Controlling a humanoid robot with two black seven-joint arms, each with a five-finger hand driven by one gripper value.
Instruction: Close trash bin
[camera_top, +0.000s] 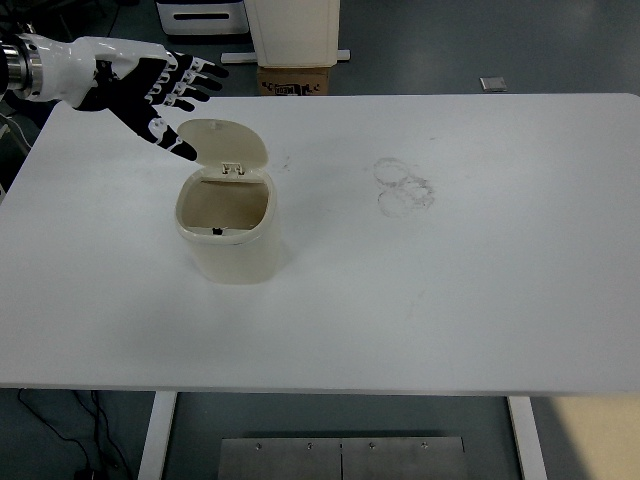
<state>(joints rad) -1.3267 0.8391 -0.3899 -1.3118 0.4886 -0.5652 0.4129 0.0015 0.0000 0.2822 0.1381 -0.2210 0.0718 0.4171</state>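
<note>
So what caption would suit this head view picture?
Left hand, fingers spread, reaches toward the raised lid of the open trash bin on a white table.

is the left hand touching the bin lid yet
Cannot tell: in the head view the left hand has its thumb tip overlapping the raised lid edge, with no plain gap or contact.
</note>
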